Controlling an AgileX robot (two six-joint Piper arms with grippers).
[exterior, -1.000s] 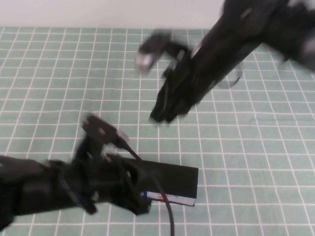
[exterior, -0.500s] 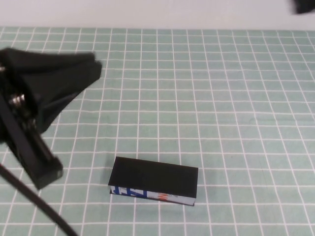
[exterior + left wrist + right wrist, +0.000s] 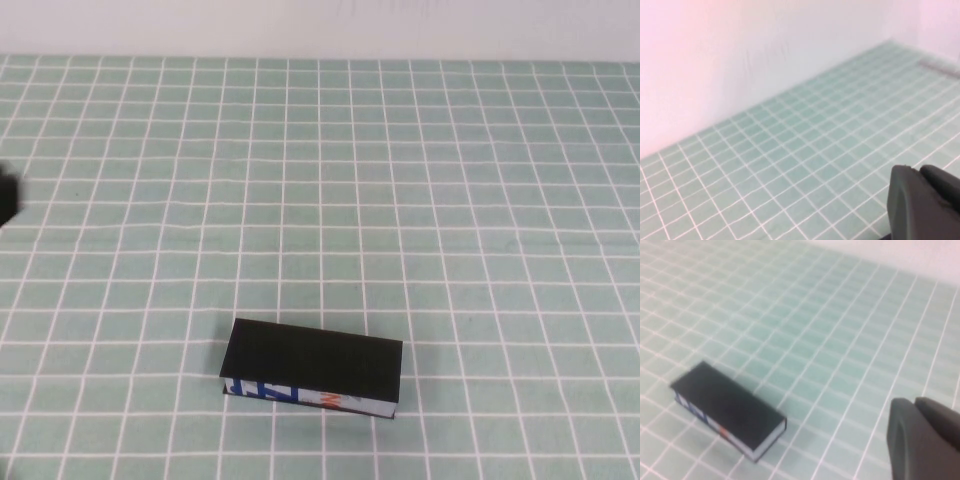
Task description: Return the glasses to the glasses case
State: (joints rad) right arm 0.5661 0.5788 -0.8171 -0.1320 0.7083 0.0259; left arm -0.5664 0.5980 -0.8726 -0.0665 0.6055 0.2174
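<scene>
Both arms have swung clear of the shut glasses case (image 3: 312, 372) lying near centre — left gripper (image 3: 925, 205) and right gripper (image 3: 922, 442) each show a sliver only, grip state impossible to tell — and the case looks light, rigid, best pinched across its short sides.

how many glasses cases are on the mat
1: the closed glasses case lies near the front middle of the mat. The left gripper and right gripper sit off to the sides.

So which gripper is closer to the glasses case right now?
Probably left: left gripper sits leftward of the glasses case, its arm a dark sliver at the high view's edge; right gripper is outside that view, its camera seeing the case from afar.
</scene>
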